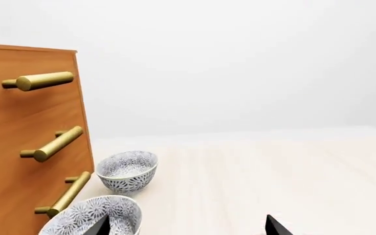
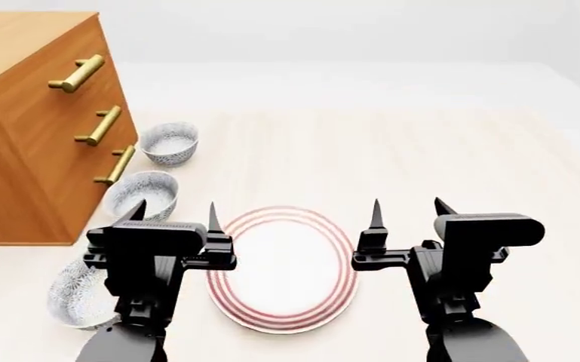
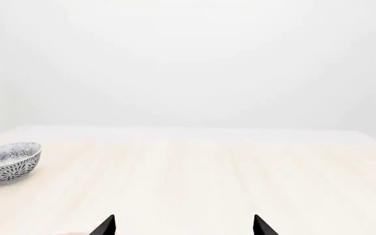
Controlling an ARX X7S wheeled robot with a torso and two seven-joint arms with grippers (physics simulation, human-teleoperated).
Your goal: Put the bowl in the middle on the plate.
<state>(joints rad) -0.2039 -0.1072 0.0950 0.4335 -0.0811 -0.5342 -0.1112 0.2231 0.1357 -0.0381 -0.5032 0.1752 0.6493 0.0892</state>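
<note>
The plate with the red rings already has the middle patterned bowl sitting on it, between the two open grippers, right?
Not quite. The plate is bare, as the head view shows. The middle bowl sits on the table beside the wooden drawer cabinet. The plate does lie between the open left gripper and right gripper.

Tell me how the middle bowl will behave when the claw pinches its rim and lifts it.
The middle bowl looks like glazed ceramic, so probably rigid, smooth and somewhat slippery under a rim pinch. Its deep round shape on a narrow foot suggests it could tilt or swing if held on one side. It sits near the wooden cabinet, so a nudge might knock it against that; likely chippable.
</note>
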